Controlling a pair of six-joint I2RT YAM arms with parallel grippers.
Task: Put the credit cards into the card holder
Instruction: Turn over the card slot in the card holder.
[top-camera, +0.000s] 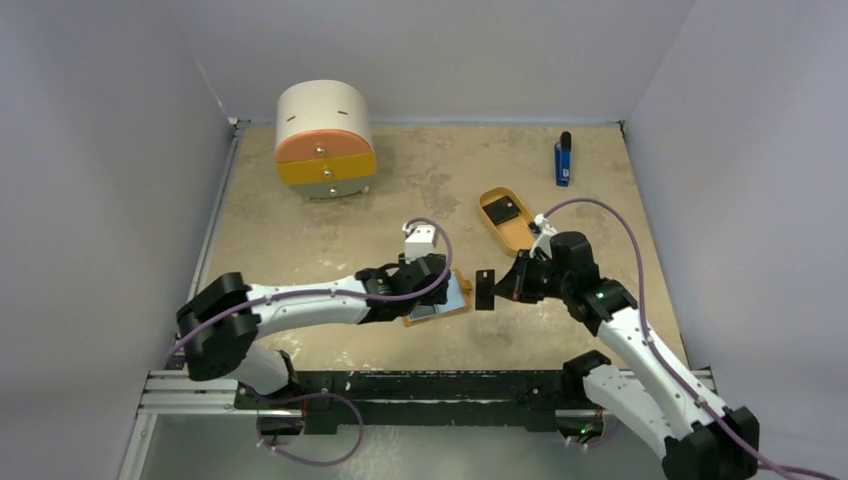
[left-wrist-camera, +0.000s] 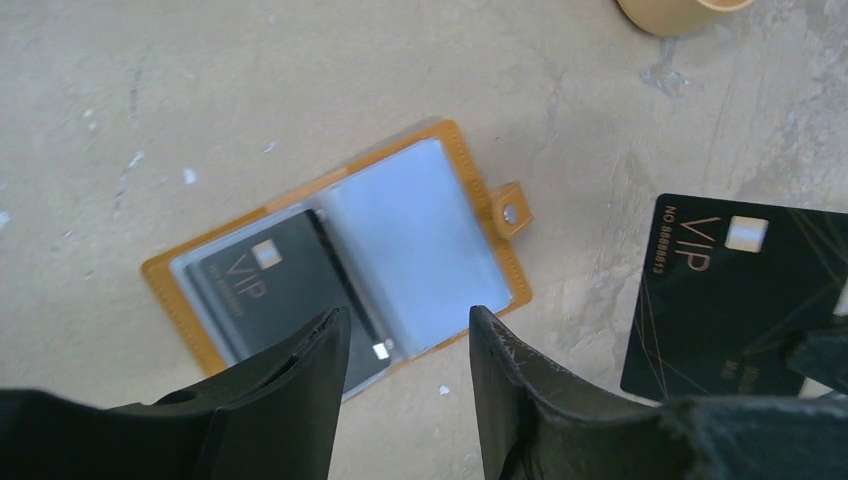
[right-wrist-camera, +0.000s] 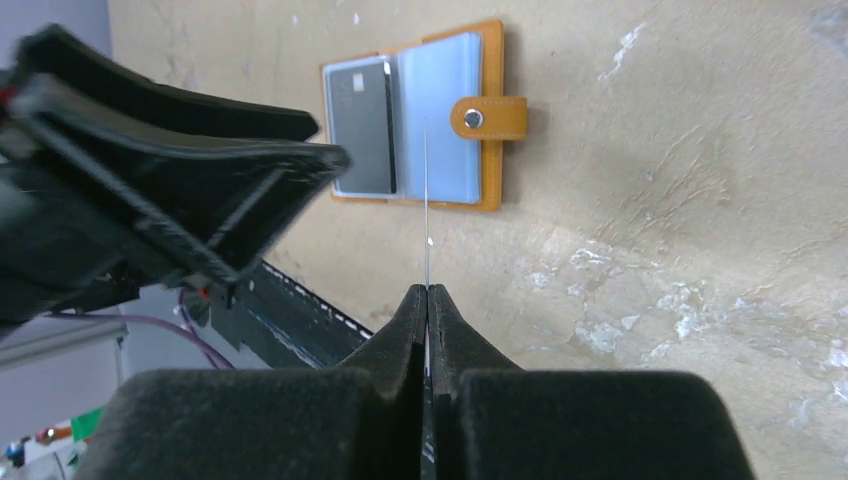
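The card holder (left-wrist-camera: 420, 235) lies open and flat on the table, orange with grey-blue pockets and a snap tab. One black credit card (left-wrist-camera: 270, 290) sits in its left pocket. My left gripper (left-wrist-camera: 408, 315) hovers open over the holder's near edge with nothing between its fingers. My right gripper (right-wrist-camera: 428, 292) is shut on a second black credit card (right-wrist-camera: 427, 200), seen edge-on and pointing at the holder (right-wrist-camera: 440, 110). From above, that card (top-camera: 485, 289) hangs just right of the holder (top-camera: 452, 298), apart from it. A third card (top-camera: 503, 210) lies in the tan tray.
The tan oval tray (top-camera: 520, 235) lies just behind my right gripper (top-camera: 502, 284). A round drawer cabinet (top-camera: 325, 140) stands at the back left. A blue-and-black stick (top-camera: 563, 160) lies at the back right. My left gripper (top-camera: 432, 292) covers part of the holder.
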